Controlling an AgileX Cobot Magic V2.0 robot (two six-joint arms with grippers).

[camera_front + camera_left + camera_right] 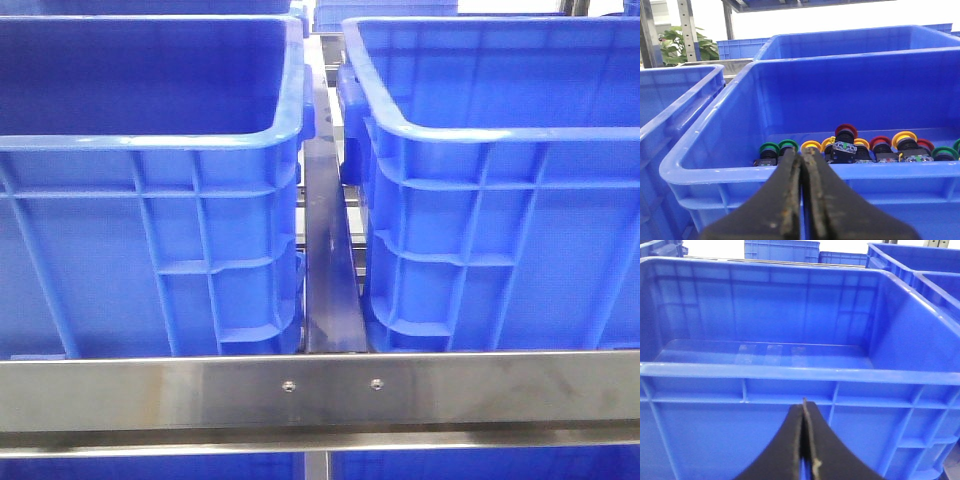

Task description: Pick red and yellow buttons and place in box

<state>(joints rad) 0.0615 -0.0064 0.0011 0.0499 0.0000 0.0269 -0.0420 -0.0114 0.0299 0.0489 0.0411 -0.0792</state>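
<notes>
Meanwhile, both grippers, left and right, clenched empty; buttons light, glossy, slippery; grasp across dome cap.

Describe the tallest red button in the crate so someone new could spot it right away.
Look in the blue crate facing the left end effector, which is shut. A row of coloured buttons lies along its floor. The one wanted is the red-capped button near mid-row, rising above its neighbours.
</notes>
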